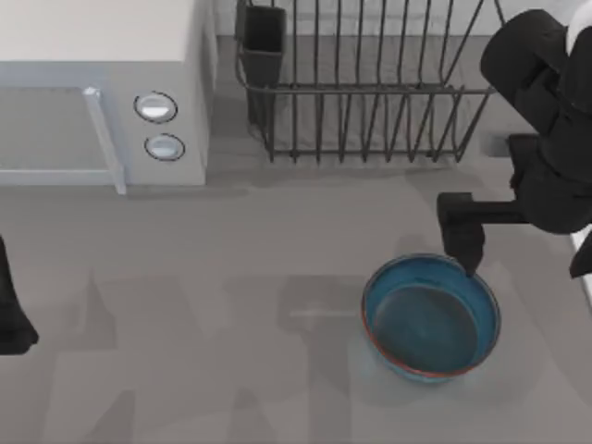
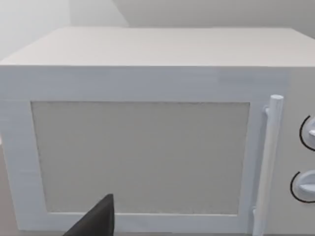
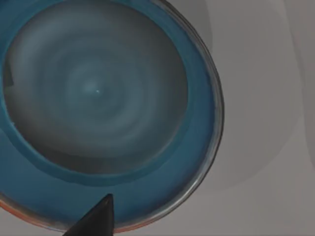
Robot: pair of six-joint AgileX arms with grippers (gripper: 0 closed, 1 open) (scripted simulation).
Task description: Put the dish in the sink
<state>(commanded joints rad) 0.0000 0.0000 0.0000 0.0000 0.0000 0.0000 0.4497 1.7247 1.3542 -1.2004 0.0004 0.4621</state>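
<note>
One dish (image 1: 431, 317) sits on the surface (image 1: 231, 324) toward its near right part, upright and resting free. Our right gripper (image 1: 467, 254) hangs just over the dish's far rim, one dark finger (image 3: 96, 219) showing above the blue inner wall in the right wrist view; we cannot tell how wide its jaws stand, and nothing is held yet. To do this step well, we judge the jaws should straddle the rim, one finger inside and one outside, and close squarely before lifting. A pale strip at the right edge may be the sink (image 1: 583, 254). Farther back stand one wire rack (image 1: 370, 92) and one microwave (image 1: 102, 92) with two knobs. Our left gripper (image 1: 14, 319) is parked at the left edge.
</note>
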